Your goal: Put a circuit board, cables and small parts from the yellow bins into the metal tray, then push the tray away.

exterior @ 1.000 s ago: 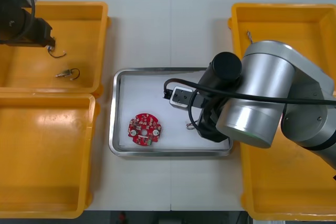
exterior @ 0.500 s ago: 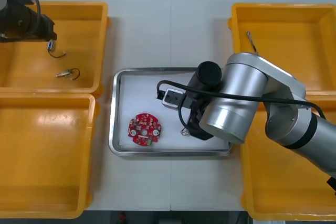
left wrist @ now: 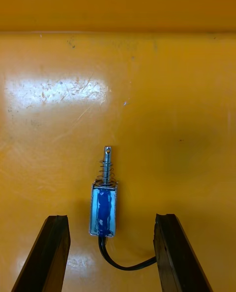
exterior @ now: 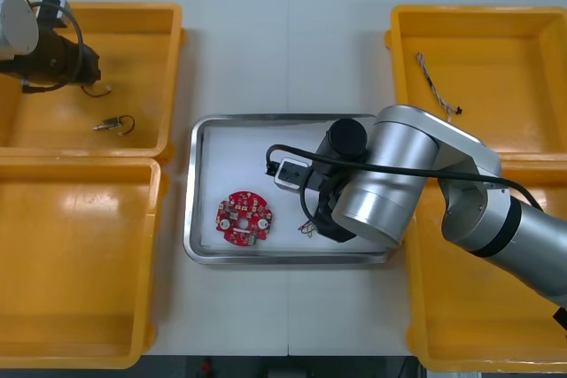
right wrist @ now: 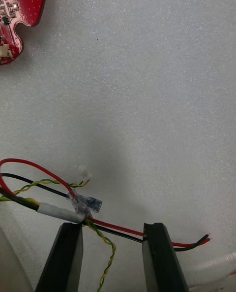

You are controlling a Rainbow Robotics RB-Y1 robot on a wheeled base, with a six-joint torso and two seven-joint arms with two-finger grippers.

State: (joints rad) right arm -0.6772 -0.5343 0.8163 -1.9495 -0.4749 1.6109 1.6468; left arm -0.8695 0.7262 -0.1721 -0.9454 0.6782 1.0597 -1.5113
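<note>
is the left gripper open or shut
Open: over the far left yellow bin, the left gripper's fingers stand wide apart, the small metal part between them touching neither.

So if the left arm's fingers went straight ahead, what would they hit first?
Probably the small blue-wrapped metal part with a spring, lying on the yellow bin's floor, in line between the open left fingers; depth is unclear.

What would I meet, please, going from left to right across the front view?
Left end effector over the far left bin, red circuit board in the tray, right end effector, cable in the far right bin.
</note>
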